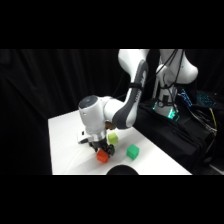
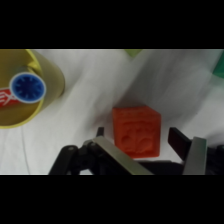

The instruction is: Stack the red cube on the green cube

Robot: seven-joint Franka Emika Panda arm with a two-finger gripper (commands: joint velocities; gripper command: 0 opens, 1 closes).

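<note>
The red cube [image 1: 103, 157] rests on the white table [image 1: 65, 145] near its front edge. My gripper [image 1: 99, 150] has come down over it from above. In the wrist view the red cube [image 2: 136, 131] lies between the two fingers of the gripper [image 2: 139, 133], with a small gap on each side, so the gripper is open around it. The green cube [image 1: 132, 152] sits on the table to the right of the red one, apart from it and from the gripper.
A lime cube [image 1: 113, 138] sits just behind the gripper, between the red and green cubes. A yellow can [image 2: 25, 90] with a blue round mark lies close beside the gripper. A dark round shape [image 1: 122, 170] shows at the table's front edge.
</note>
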